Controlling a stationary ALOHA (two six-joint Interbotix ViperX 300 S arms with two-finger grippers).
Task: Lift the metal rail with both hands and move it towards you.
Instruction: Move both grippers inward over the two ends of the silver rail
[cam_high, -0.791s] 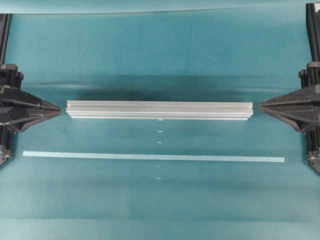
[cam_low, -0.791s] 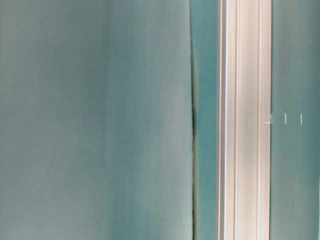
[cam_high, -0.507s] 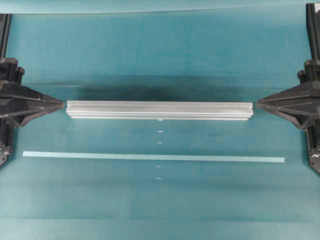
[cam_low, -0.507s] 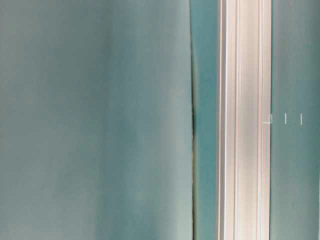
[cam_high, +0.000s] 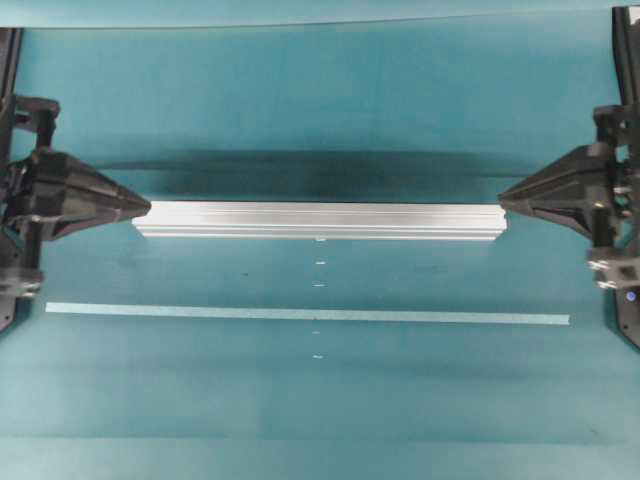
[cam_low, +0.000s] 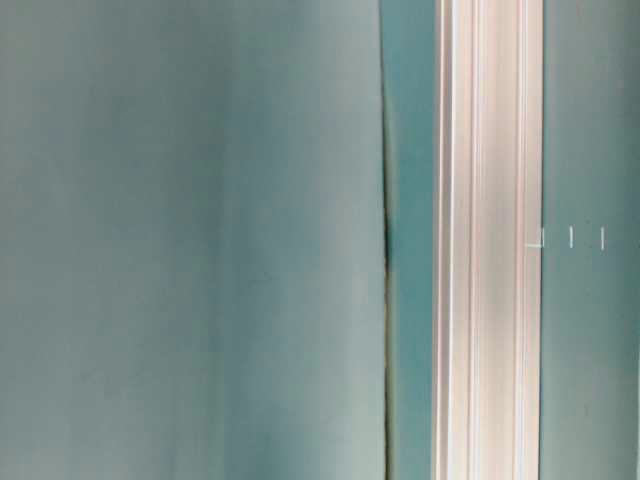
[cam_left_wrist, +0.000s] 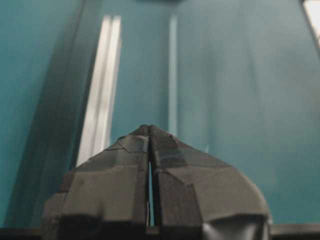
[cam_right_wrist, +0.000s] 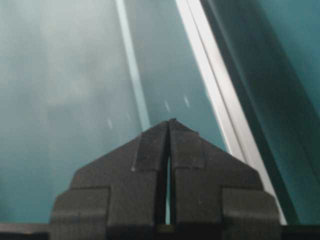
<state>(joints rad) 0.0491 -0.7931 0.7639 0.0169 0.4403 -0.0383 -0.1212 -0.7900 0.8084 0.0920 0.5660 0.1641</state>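
The metal rail (cam_high: 318, 221) lies flat on the teal table (cam_high: 320, 420), its long axis running left to right across the overhead view, with one gripper stationed at each end. The left gripper (cam_high: 145, 206) has its fingers pressed together on nothing, its tip high above the rail's left end; the right gripper (cam_high: 503, 199) is likewise closed and empty, its tip high above the right end. Neither tip touches the metal. Each arm is equally near its own end. The thin pale tape strip (cam_high: 306, 314) lies parallel, nearer the viewer. No containers are present.
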